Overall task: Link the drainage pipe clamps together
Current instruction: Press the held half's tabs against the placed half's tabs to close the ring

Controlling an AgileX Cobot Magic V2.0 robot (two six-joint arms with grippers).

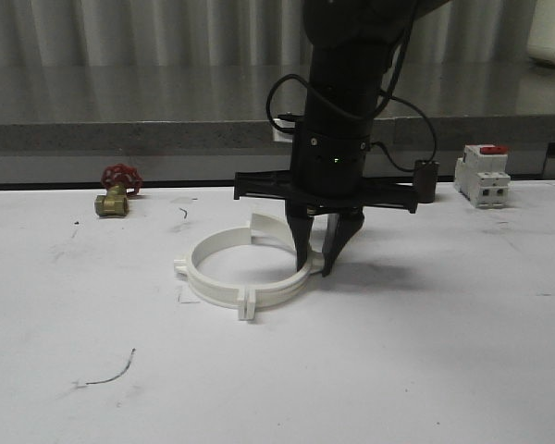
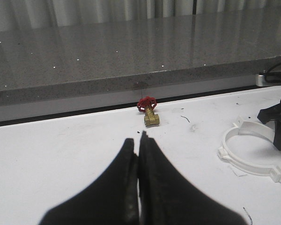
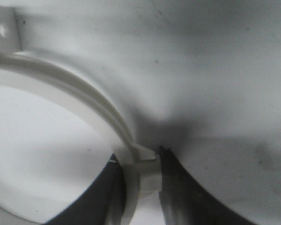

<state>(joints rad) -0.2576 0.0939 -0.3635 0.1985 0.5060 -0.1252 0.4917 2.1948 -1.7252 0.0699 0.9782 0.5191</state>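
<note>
The two white drainage pipe clamps (image 1: 231, 289) lie on the white table as a ring, and the rear half (image 1: 266, 226) rises a little at the back. My right gripper (image 1: 316, 266) points straight down at the ring's right side. Its fingers straddle the wall there, one inside and one outside, shut on the clamp wall (image 3: 84, 96) and its small tab (image 3: 147, 154). My left gripper (image 2: 139, 140) hovers shut and holds nothing, off to the left of the ring (image 2: 253, 164).
A brass valve with a red handwheel (image 1: 117, 194) sits at the back left. A white-and-red circuit breaker (image 1: 482, 176) stands at the back right. A grey stone ledge (image 1: 120, 134) runs along the table's far edge. A thin dark scuff mark is on the table near the front left.
</note>
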